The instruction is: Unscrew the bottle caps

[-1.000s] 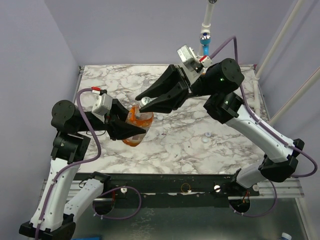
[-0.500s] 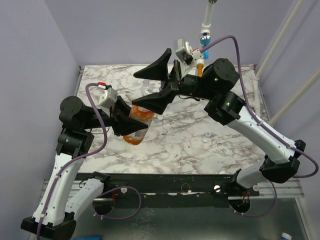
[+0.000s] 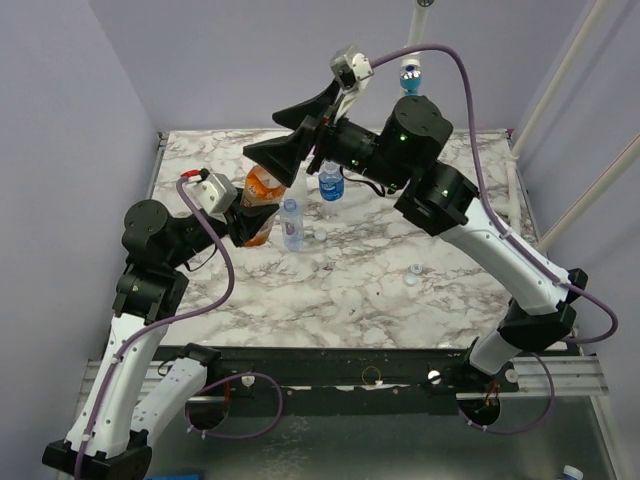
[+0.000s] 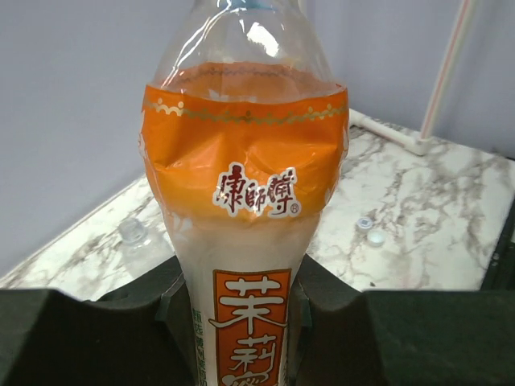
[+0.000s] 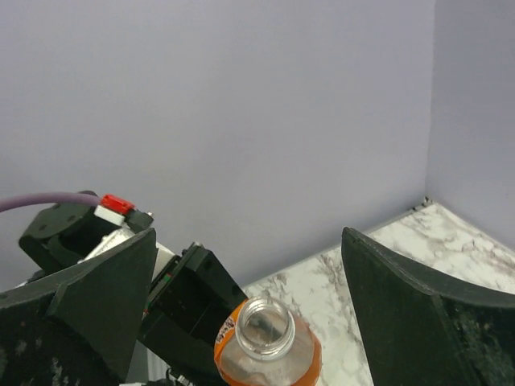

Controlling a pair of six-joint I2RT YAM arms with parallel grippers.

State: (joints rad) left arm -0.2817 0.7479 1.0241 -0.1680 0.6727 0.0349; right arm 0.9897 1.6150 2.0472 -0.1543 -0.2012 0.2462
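right pincer spread wide above uncapped orange bottle

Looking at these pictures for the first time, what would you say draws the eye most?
The orange bottle stands out first, clamped in the left pincer over the left part of the marble table, its neck open with no cap on it. Above it the right pincer gapes wide with nothing between its fingers. Two loose white caps lie on the table's right side.
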